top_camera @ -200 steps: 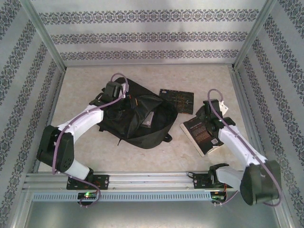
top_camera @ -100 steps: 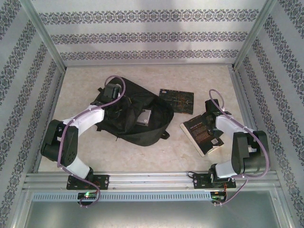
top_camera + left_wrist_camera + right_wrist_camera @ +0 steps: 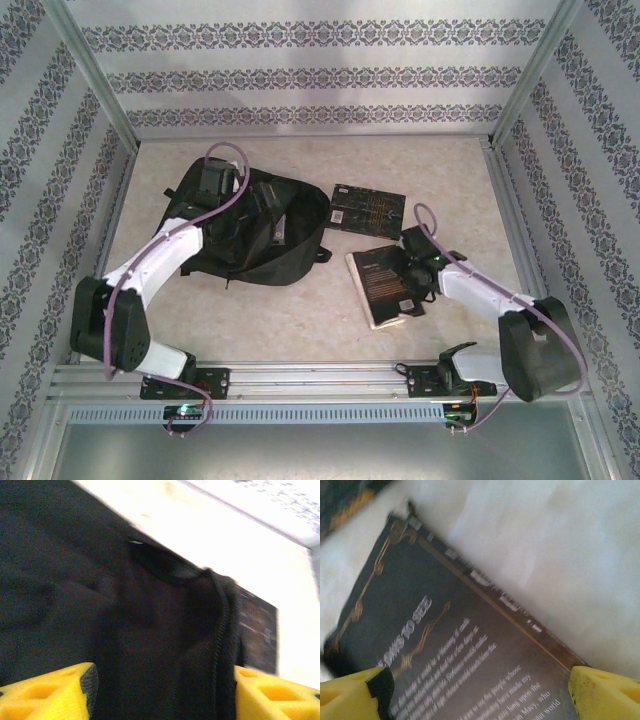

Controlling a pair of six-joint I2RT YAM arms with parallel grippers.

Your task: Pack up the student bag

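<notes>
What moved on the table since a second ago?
The student bag slid left and away, along with the left end effector, which now stands open over the fabric. The nearer book shifted left with the right end effector, open above its cover. The farther book and the table stayed put.

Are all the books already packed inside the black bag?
No: a far book and a near book lie on the table beside the student bag.
</notes>
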